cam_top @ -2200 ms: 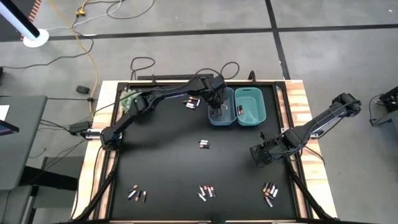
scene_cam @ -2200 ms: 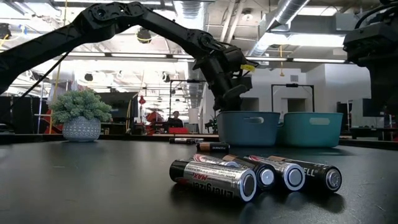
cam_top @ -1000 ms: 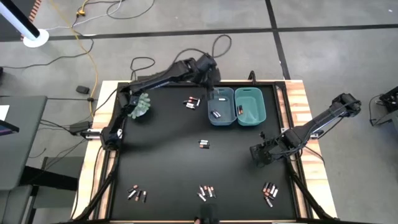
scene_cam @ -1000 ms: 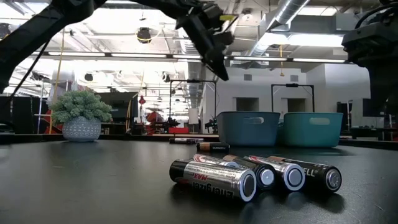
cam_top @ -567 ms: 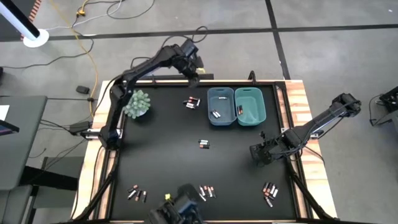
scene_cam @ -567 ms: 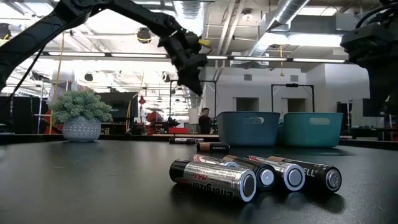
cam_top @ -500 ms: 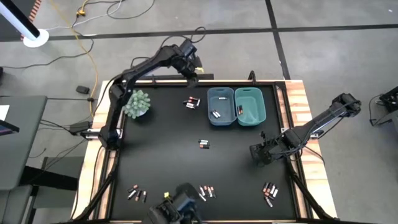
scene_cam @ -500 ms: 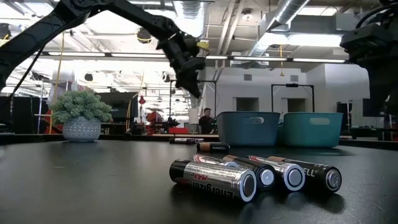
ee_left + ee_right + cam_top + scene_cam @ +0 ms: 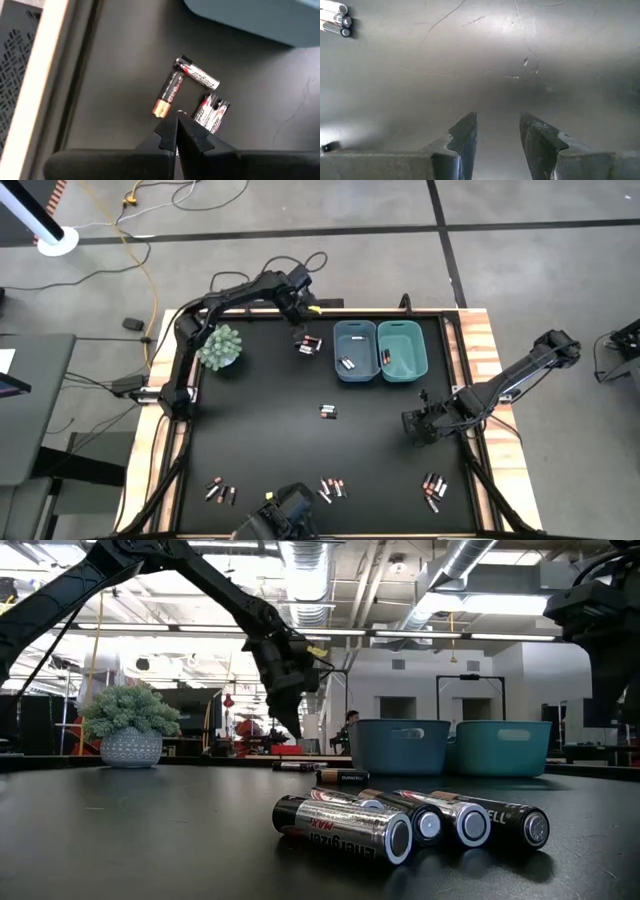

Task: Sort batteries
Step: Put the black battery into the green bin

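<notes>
Above the far-edge batteries [image 9: 309,344] beside the bins, left gripper [image 9: 175,131] is hovering pinched together, empty; right gripper [image 9: 498,131] is idling apart.

Overhead down on table [image 9: 260,440]; low level across it; wrist views close, sharing batteries [image 9: 310,345].

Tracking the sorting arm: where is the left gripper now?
In the high view, the left gripper, shut, hangs at the table's far edge above a small battery cluster, left of the darker blue bin.
</notes>
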`<state>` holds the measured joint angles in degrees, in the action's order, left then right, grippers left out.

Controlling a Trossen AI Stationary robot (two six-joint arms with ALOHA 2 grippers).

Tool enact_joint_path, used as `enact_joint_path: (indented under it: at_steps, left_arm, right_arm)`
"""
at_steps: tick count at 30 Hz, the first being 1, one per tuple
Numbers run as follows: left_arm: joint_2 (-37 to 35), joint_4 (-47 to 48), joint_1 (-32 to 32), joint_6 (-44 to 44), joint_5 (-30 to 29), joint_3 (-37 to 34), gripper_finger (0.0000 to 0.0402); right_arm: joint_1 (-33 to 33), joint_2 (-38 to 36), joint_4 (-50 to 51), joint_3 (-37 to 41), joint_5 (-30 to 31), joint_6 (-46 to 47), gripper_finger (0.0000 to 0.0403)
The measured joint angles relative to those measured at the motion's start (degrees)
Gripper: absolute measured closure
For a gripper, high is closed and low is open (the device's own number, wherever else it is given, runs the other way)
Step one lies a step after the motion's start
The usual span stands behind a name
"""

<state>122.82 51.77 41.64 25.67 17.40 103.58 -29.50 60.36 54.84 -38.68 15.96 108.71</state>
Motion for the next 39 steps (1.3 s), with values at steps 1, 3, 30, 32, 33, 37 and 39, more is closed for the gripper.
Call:
enact_joint_path:
  at_steps: [1,3,30,32,33,37,39]
  left_arm:
    - [-0.5,-1.2,-0.3,0.0,-0.1,-1.2,0.0400]
    - [-2.4,-4.4,-0.6,0.1,-0.1,-3.7,0.0401]
    - [-9.4,-22.3,-5.7,15.8,-4.3,-14.5,0.0285]
    - [-9.4,-23.0,-6.1,16.4,-5.9,-14.5,0.0270]
    - [-9.4,-23.1,-6.2,16.4,-7.0,-14.5,0.0267]
    - [-9.4,-22.6,-6.4,15.8,-9.6,-14.5,0.0263]
    - [-9.4,-23.1,-6.4,16.6,-9.6,-15.3,0.0263]
  right_arm:
    - [0.0,0.0,0.0,0.0,0.1,0.3,0.0239]
    - [0.0,0.0,0.2,0.0,0.1,0.8,0.0239]
    - [0.0,0.0,0.4,0.0,0.7,1.9,0.0239]
    - [0.0,0.0,0.3,0.0,0.7,1.9,0.0239]
    - [0.0,0.0,0.3,0.0,0.7,1.9,0.0239]
    - [0.0,0.0,0.2,0.0,0.7,2.0,0.0239]
    - [0.0,0.0,0.1,0.0,0.7,2.0,0.0239]
